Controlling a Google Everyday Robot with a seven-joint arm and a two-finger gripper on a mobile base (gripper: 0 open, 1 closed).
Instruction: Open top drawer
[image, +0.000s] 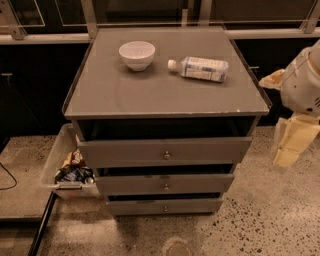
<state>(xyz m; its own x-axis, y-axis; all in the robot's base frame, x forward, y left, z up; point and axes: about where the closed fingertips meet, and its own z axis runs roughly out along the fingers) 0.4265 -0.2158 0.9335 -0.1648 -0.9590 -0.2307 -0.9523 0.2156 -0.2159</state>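
Cream end effector (292, 144) hangs apart from top drawer (200, 149), touching nothing; opening unclear.

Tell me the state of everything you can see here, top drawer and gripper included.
top drawer: looks shut or nearly so, dark gap above front.
bowl: upright, looks empty.
bottle: lying on its side, capped.
bin: open-topped, holds packets.
gripper: right of the cabinet, touching nothing.

Speckled stone floor (250, 220), lower centre and lower right: open approach to the wide grey top drawer (210, 149) and its small round metal knob (166, 155).
Clear plastic bin of wrappers (54, 162), lower left: obstructs the grey cabinet (165, 92) on that flank.
Cream gripper (292, 142), right edge: apart from the cabinet.
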